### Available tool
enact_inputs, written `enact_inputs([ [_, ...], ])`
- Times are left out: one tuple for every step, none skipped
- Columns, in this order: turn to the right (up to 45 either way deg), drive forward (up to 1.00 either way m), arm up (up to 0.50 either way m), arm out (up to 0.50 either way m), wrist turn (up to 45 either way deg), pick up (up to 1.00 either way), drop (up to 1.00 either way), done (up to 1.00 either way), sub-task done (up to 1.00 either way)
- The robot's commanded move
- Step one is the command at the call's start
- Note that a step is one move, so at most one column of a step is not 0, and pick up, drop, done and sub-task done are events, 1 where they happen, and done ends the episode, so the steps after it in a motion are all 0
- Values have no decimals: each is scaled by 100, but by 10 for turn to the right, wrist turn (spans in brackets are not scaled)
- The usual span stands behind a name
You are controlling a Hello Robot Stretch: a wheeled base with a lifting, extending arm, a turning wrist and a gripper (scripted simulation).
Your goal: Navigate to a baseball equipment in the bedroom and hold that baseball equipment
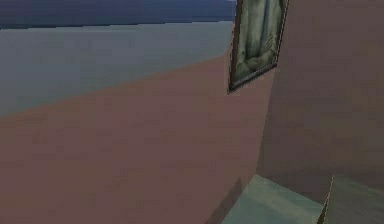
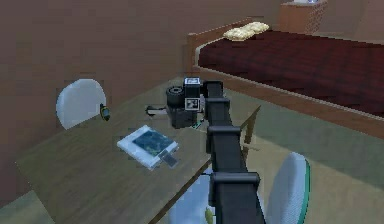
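— What is nearest in the arm side view?

— The arm (image 2: 232,165), a dark square bar rising from the bottom edge. Just to its right is the rounded back of a pale chair (image 2: 290,185). Left of the arm lies a wooden table (image 2: 80,170).

— Anything on the table?

— A flat pale book (image 2: 150,145) lies near the middle of it, just left of the arm.

— And the gripper?

— The gripper (image 2: 170,106) sits at the arm's far end, left of the two white squares, over the far part of the table. Its far end is hard to make out against the wood, so I cannot tell whether it holds anything.

— Beyond that?

— A second pale chair (image 2: 80,100) stands at the table's far left side. Across a stretch of greenish floor (image 2: 330,140) is a bed (image 2: 310,65) with a dark red cover and two cream pillows (image 2: 246,32) at its head. A wooden nightstand (image 2: 300,16) stands behind it.

— Where is the baseball equipment?

— I cannot tell; no shape on the table or the bed is clear enough to name as that.

— The forward view?

— A patch of pale floor (image 1: 285,200) low down, a pinkish wall (image 1: 120,140) close ahead, and a framed picture (image 1: 256,40) hanging high beside the corner.
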Motion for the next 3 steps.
enact_inputs([
  [0, 0, -30, 0, 0, 0, 0, 0, 0],
  [0, 0, 0, 0, 0, 100, 0, 0, 0],
  [0, 0, 10, 0, 0, 0, 0, 0, 0],
])
